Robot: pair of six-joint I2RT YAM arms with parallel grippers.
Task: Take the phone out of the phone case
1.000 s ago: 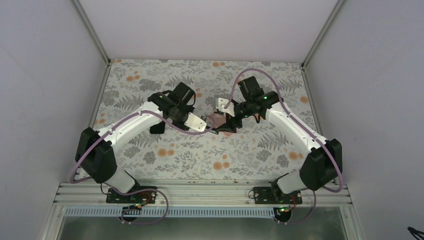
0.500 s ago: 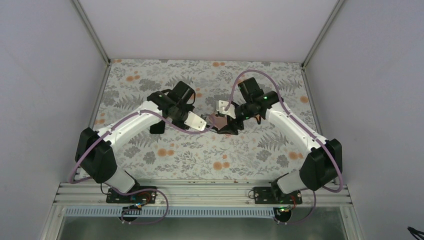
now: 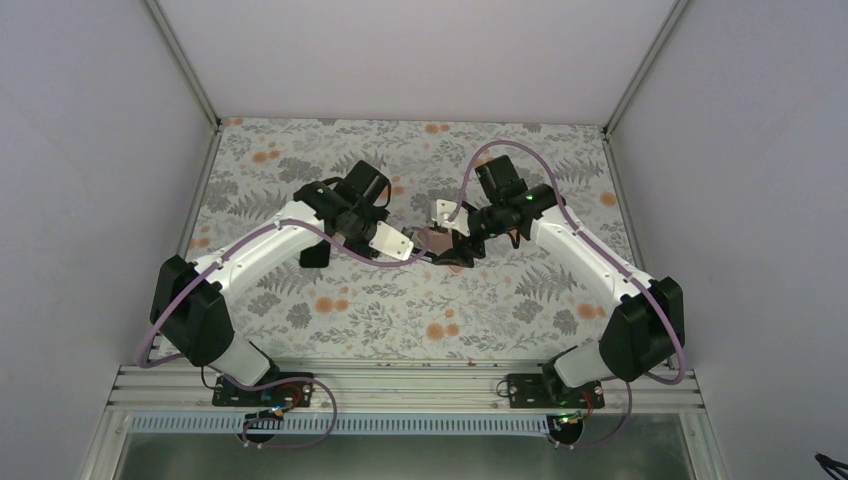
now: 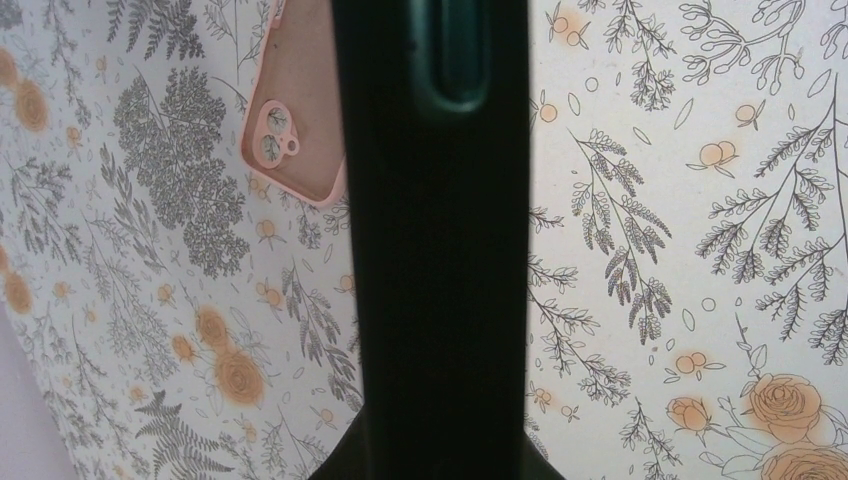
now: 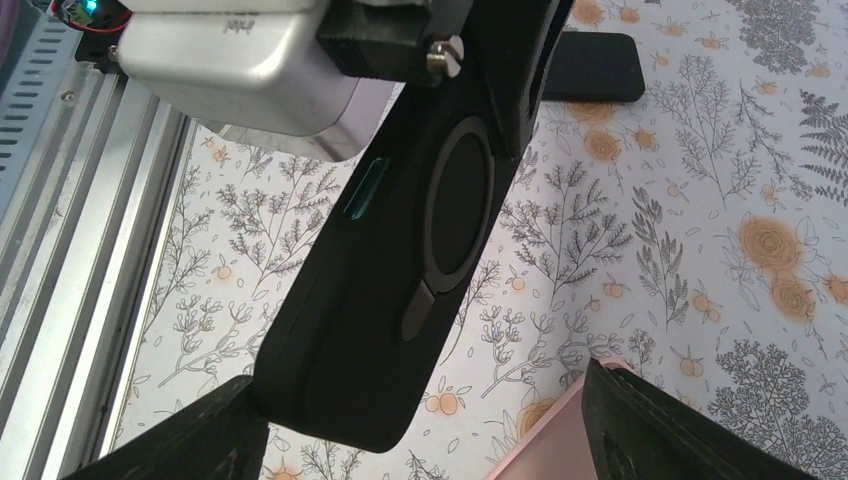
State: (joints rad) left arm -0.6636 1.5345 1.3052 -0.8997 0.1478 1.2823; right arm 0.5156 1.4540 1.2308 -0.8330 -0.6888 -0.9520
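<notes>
Grip: left fingers (image 5: 525, 80) clamp black phone case (image 5: 380, 300) | right fingers (image 5: 680, 430) wide apart, apparently straddling it

Top external: set high behind the arm bases, looking down over the whole floral-print table (image 3: 330, 300). Left wrist: very near, facing down past a black matte phone case (image 4: 430, 250). Right wrist: equally near, sharing that case (image 5: 390, 260) and the table.

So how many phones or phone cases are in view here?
3. A black case held up in the left gripper; a pink case lying on the table; a black slab flat on the table farther off. Phones inside them may be hidden.
</notes>
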